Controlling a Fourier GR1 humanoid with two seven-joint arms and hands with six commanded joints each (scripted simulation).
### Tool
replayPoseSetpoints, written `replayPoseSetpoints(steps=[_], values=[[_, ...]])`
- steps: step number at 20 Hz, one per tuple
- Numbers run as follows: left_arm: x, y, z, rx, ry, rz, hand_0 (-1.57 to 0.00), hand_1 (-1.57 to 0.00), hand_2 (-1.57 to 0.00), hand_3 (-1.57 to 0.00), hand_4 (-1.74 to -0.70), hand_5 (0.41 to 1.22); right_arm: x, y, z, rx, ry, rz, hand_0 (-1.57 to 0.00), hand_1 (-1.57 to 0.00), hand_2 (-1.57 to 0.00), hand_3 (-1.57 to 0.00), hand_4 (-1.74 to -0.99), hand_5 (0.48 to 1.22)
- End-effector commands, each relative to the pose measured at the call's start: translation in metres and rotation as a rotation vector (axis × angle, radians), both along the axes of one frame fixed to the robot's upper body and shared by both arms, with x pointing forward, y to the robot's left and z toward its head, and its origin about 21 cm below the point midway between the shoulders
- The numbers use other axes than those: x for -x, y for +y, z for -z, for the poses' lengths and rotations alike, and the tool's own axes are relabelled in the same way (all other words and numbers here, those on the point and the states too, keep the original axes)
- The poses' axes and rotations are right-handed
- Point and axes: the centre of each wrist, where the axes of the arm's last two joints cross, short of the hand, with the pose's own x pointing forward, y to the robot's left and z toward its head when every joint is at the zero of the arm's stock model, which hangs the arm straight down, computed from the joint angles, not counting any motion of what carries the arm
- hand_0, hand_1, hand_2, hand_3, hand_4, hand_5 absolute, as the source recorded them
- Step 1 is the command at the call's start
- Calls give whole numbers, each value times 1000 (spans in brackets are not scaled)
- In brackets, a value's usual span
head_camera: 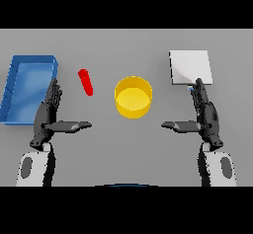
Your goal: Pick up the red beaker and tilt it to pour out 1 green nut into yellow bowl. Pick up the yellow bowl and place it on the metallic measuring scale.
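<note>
Red beaker (86, 82) sat on the table (123, 45), upright, between the blue bin (27, 87) and the yellow bowl (133, 97), untouched; the metallic scale (190, 67) was off to the bowl's right. Both the left hand (49, 114) and right hand (203, 114) hovered empty with fingers straight, thumbs out. Risks, as I judged them: the slim beaker could slip or tip in the grasp, over-tilting could dump more than one nut, and the right fingertips near the scale's edge could nudge it.

Red beaker (86, 82) left of yellow bowl (133, 97), scale (190, 67) right, both robot hands flat, left (49, 112), right (203, 112)
</note>
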Motion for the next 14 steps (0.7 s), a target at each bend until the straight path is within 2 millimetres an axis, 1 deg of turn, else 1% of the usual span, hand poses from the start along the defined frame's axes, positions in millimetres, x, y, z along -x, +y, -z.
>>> replayPoseSetpoints(steps=[1, 6, 7, 8, 9, 10, 11, 13, 14], values=[[-1, 0, 0, 0, 1, -1, 1, 1, 1, 1, -1151, 599, 0, 1, 0, -1, 0, 0, 1, 1, 1, 1, -1167, 599], [-7, 1, 0, -3, 10, 6, 1, 1, 1, 1, -1151, 599, 0, 9, -1, -2, -1, -7, 1, 1, 1, 1, -1167, 599], [3, 4, -4, -68, -24, 28, 1, 1, 1, 1, -1151, 599, 8, 6, -4, 156, -80, -2, 1, 1, 1, 1, -1167, 599], [9, 4, -8, -108, -34, 49, 1, 1, 1, 1, -1156, 599, 16, 10, -3, 247, -121, -8, 1, 1, 1, 1, -1163, 595], [14, 5, -9, -128, -34, 59, 1, 1, 1, 1, -1158, 599, 22, 12, -3, 295, -132, -10, 1, 1, 1, 1, -1162, 594], [14, 4, -12, -135, -22, 65, 1, 1, 1, 1, -1161, 599, 24, 16, -3, 327, -122, -6, 1, 1, 1, 1, -1160, 591], [16, 3, -14, -148, -21, 72, 1, 1, 1, 1, -1163, 599, 24, 14, -4, 343, -116, 0, 1, 1, 1, 1, -1159, 590], [16, 0, -16, -167, -4, 78, 1, 1, 1, 1, -1164, 602, 26, 20, -4, 340, -110, -2, 1, 1, 1, 1, -1173, 593], [18, 0, -16, -184, -2, 80, 1, 1, 1, 1, -1164, 603, 27, 17, -4, 335, -115, -4, 1, 1, 1, 1, -1183, 596]])
